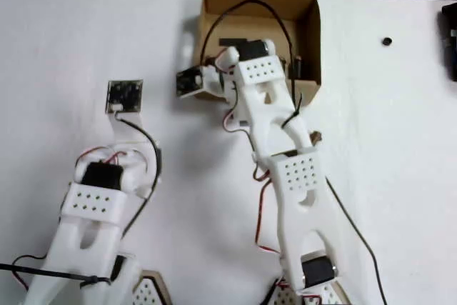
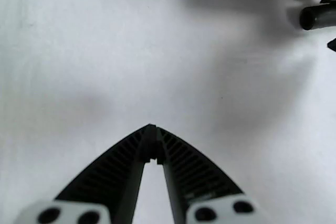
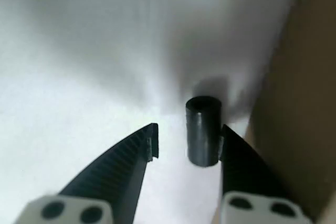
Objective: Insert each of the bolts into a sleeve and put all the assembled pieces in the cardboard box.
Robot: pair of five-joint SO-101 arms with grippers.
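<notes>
High view: the right arm (image 1: pixel 285 162) stretches to the cardboard box (image 1: pixel 308 12), with its wrist over the box's left wall. The left arm (image 1: pixel 96 198) sits well left of the box on the white desk (image 1: pixel 57 48). A small black piece (image 1: pixel 386 41) lies on the desk to the right of the box.

Left wrist view: the left end effector (image 2: pixel 151 129) is closed and empty, its tips meeting over bare desk short of the box.

Right wrist view: the right end effector (image 3: pixel 186 137) is open. A black sleeve (image 3: pixel 203 129) lies on its side between its fingers, just beside the box wall, touching one finger and clear of the other.
</notes>
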